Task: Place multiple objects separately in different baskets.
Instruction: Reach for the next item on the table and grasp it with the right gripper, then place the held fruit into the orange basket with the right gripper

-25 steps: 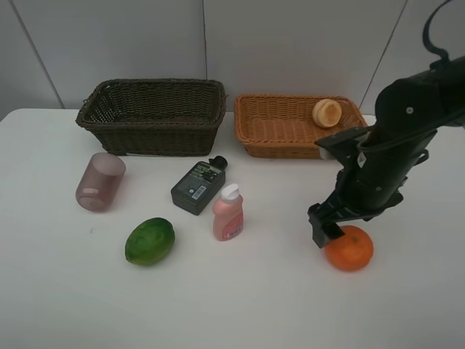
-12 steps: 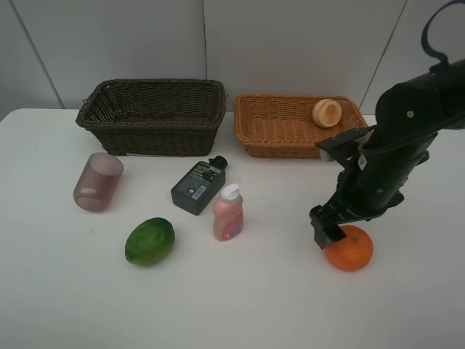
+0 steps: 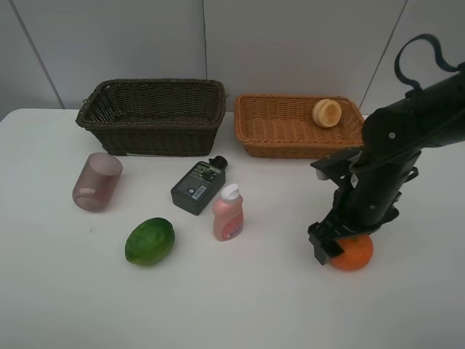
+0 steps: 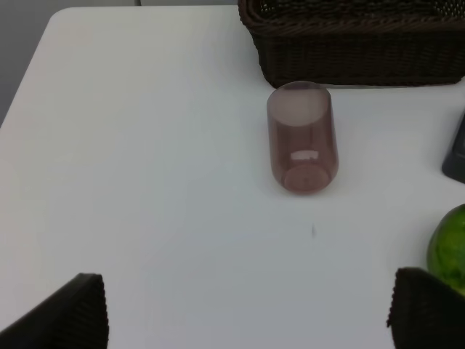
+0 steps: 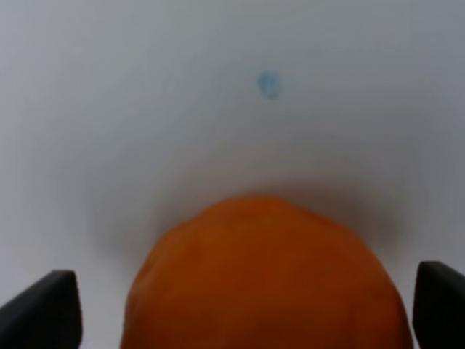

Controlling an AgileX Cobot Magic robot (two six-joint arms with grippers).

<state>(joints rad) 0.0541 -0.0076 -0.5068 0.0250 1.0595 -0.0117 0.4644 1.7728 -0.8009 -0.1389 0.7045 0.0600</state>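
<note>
Bright, even light fell from above. A soft shadow hugged the orange [image 5: 261, 280], which looked blurred and out of focus in the right wrist view.

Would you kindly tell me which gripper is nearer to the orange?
Right. The right gripper is down over the orange, its open fingers on either side. The left gripper is across the table by the purple cup, far from it.

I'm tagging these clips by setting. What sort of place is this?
Most likely a robotics lab test bench: a bare white table against plain panelled walls, a black robot arm over it, and a dark brown wicker basket and an orange-tan wicker basket set out as props.
</note>
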